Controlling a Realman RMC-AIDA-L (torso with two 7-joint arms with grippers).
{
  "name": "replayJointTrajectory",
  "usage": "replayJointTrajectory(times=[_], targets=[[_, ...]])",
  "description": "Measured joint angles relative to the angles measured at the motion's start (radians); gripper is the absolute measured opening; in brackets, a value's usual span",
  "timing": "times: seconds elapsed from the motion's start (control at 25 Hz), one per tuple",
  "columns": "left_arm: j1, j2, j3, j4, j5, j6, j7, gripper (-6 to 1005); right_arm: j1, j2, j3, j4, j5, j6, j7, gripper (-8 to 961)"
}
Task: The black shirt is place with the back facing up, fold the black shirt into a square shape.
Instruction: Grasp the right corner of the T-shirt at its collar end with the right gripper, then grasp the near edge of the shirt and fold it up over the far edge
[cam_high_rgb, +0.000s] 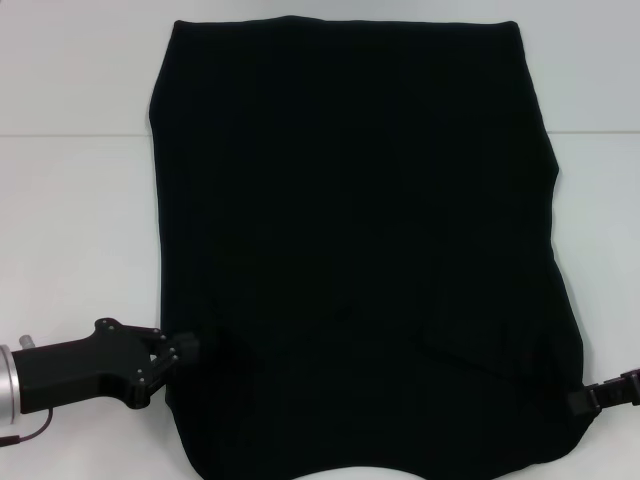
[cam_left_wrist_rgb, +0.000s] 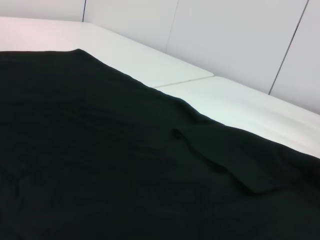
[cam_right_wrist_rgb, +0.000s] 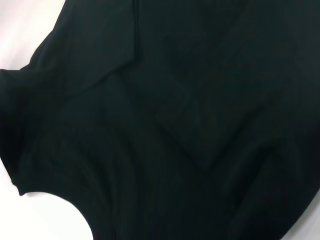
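Observation:
The black shirt lies flat on the white table and covers most of its middle. Both sleeves are folded in over the body, so the outline is a long rectangle. A folded-in sleeve shows in the left wrist view, and another sleeve in the right wrist view. My left gripper is low at the shirt's near left edge, touching the fabric. My right gripper sits at the near right corner, against the cloth.
Bare white tabletop lies on both sides of the shirt. A seam in the table runs across the far half. A light wall stands beyond the table's far edge.

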Motion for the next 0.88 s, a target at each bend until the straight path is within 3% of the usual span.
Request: replayJointTrajectory(times=[0.24, 0.6, 0.88], targets=[[0.0, 0.0, -0.001, 0.0, 0.0, -0.001, 0.001, 38, -0.004, 0.001, 0.008, 0.0, 0.003, 0.004, 0.0, 187], [0.002, 0.0, -0.039, 0.0, 0.0, -0.007, -0.009, 42, -0.024, -0.002, 0.048, 0.007, 0.006, -0.002, -0.058, 89], [0.014, 0.014, -0.098, 0.006, 0.015, 0.098, -0.025, 46, -0.083, -0.006, 0.152, 0.01, 0.007, -0.061, -0.157, 68]])
